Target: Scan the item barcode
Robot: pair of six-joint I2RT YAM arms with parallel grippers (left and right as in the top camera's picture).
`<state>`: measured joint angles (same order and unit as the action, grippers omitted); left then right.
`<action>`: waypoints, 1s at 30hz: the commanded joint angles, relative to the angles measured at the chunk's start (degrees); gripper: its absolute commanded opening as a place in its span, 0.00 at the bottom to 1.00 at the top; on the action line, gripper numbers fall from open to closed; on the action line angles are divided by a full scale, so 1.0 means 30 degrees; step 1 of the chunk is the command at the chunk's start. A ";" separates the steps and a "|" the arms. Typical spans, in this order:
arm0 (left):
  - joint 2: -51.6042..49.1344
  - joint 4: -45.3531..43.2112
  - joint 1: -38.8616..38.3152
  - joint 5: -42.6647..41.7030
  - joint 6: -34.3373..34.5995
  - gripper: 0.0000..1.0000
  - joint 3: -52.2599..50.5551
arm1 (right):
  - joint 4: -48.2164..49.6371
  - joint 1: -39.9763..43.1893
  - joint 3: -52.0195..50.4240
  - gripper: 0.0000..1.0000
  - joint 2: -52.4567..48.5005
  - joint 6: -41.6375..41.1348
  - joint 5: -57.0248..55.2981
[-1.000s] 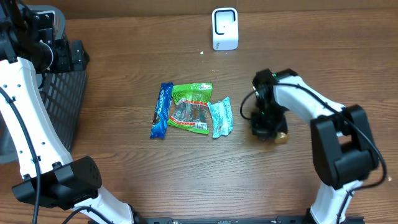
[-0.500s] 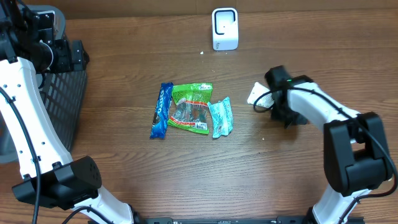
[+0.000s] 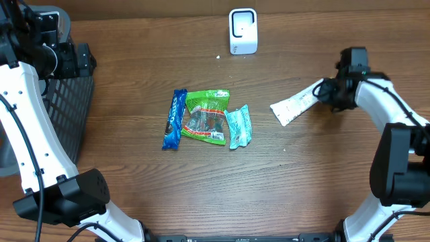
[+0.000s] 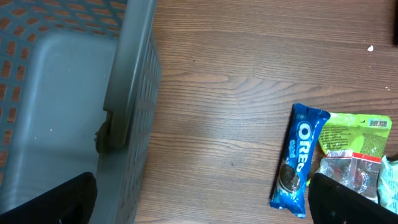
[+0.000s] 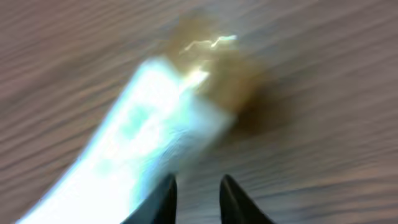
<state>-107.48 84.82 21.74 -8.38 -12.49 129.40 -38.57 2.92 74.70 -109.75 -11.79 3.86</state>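
A white packet lies slanted right of the table's middle; in the right wrist view it is a blurred white-and-tan shape. My right gripper is at its right end. The jaws stand a little apart with only wood showing between them, and the packet runs past the left fingertip. A blue Oreo pack, a green packet and a teal packet lie side by side mid-table. A white scanner stands at the back. My left gripper is open wide and empty.
A dark mesh basket stands at the left edge, and its grey wall fills the left of the left wrist view. The Oreo pack and the green packet lie to its right.
My right arm has moved toward the back of the table and a little to the right, taking the white packet along. Its jaws have parted slightly. The left arm has not moved.
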 commanded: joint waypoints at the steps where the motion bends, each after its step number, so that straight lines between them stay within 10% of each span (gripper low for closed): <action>1: 0.0364 0.0000 -0.0160 -0.0211 -0.0408 1.00 0.0029 | -0.0845 -0.0539 0.2113 0.30 0.0386 0.0328 0.6615; 30: 0.0364 0.0000 -0.0160 -0.0211 -0.0408 0.99 0.0029 | -0.5697 -0.4065 0.2637 0.33 -0.1741 0.1530 0.5326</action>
<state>-107.48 84.82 21.74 -8.40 -12.49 129.40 -55.57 -9.37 80.49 -116.55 -12.27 15.29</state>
